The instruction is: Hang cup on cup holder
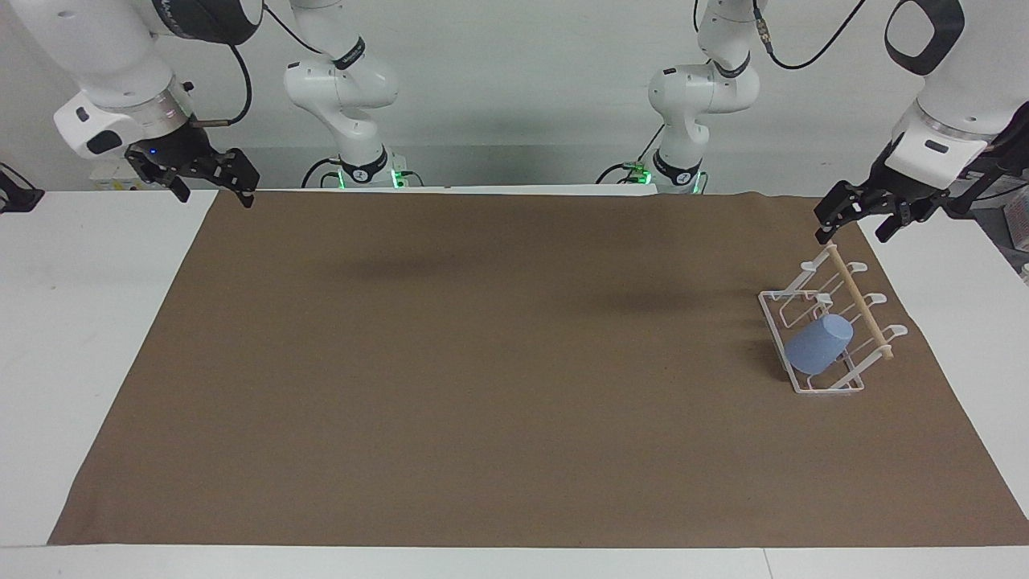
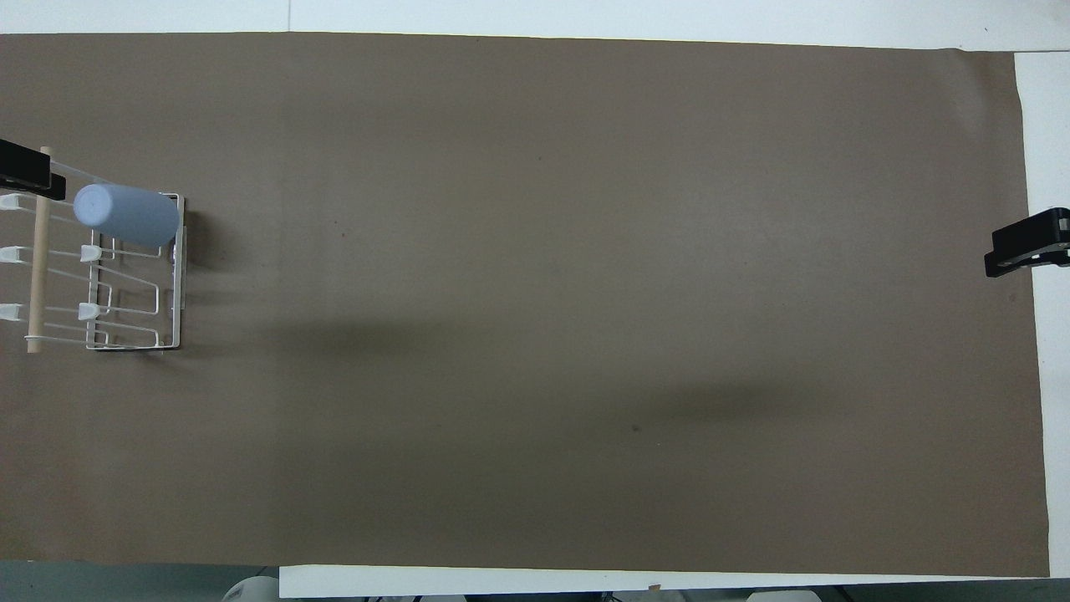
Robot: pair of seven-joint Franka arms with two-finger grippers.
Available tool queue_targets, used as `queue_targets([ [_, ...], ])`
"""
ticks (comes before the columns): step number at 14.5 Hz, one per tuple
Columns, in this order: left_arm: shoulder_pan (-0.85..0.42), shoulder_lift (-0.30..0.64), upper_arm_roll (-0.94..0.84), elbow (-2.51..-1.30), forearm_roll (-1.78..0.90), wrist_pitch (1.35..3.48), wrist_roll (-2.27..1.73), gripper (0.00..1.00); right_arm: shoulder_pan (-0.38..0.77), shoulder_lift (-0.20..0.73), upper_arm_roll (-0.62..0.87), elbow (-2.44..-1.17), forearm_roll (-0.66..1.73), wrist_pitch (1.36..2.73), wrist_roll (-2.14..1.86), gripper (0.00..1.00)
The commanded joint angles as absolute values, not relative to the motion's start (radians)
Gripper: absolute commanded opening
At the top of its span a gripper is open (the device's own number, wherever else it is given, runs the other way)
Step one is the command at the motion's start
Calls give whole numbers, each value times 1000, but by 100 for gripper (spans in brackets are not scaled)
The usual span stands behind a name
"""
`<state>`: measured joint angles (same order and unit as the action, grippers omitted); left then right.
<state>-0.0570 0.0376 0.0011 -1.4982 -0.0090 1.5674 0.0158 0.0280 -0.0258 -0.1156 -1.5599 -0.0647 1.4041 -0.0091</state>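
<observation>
At the left arm's end of the table, the left gripper (image 1: 854, 223) hangs in the air over the edge of the brown mat (image 1: 482, 362), just off the nearest end of the rack's wooden rod (image 1: 860, 303). Its two black fingers stand spread wide apart, with nothing between them, and they touch neither the rack nor the cup. In the overhead view only a dark block of it shows at the picture's edge (image 2: 25, 170).

The cup (image 1: 818, 344) is a small, pale blue tumbler of matte plastic, smooth-sided, with no handle, narrowing toward its closed base. It sits tilted on one of the slanted prongs of the cup holder (image 1: 776, 318), mouth down toward the rack's base and bottom pointing up toward the rod. It occupies the end of the rack farthest from the robots.

The cup holder is thin white wire: a rectangular base frame lying on the mat, looped prongs rising at a slant, and a light round wooden rod across the top.

The right gripper (image 1: 211, 183) waits in the air over the corner of the mat at the right arm's end of the table, fingers parted and holding nothing.

The mat is flat, dull brown and slightly grainy, over a white table (image 1: 72, 322).
</observation>
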Motion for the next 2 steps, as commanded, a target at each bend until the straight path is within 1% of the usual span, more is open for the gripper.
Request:
queue_targets([
  [1, -58, 23, -2, -1502, 9, 1548, 31, 100, 17, -21, -115, -1555, -49, 1396, -34, 100],
  [2, -58, 23, -2, -1502, 11, 1548, 31, 100, 17, -23, -115, -1555, -49, 1397, -34, 100],
])
